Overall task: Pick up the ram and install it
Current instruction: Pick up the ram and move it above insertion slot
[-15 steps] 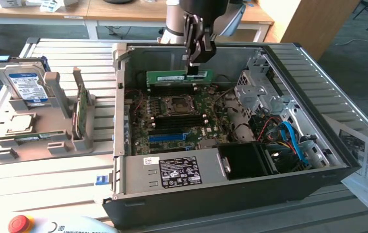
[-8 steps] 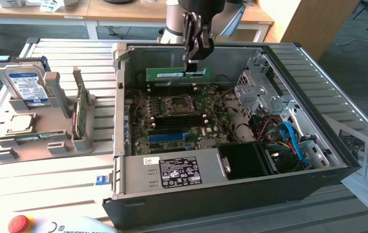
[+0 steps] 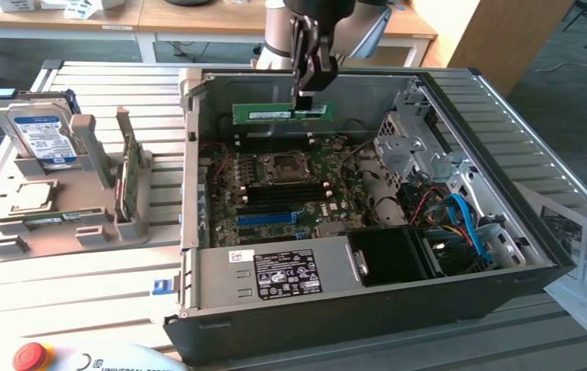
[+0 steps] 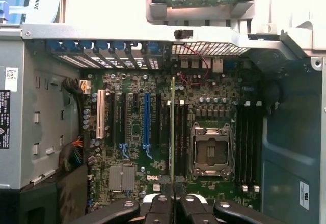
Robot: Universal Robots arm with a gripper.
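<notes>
Exterior view: my gripper (image 3: 305, 100) hangs over an open computer case (image 3: 540, 239), its jaws pinching the ram (image 3: 283, 114) by the top edge. The green stick is held level in the air, above the middle of the motherboard (image 3: 272, 201). Wrist view: the stick shows edge-on as a thin line running out from between my fingers (image 4: 160, 203), beside the processor socket (image 4: 210, 150). On the exterior view's left, a grey holder (image 3: 25, 232) carries a hard drive (image 3: 37, 133) and a wider green card (image 3: 128, 179).

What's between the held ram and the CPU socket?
Black memory slots run between the ram and the CPU socket in the wrist view; exterior view agrees. The gripper grips the ram.
</notes>
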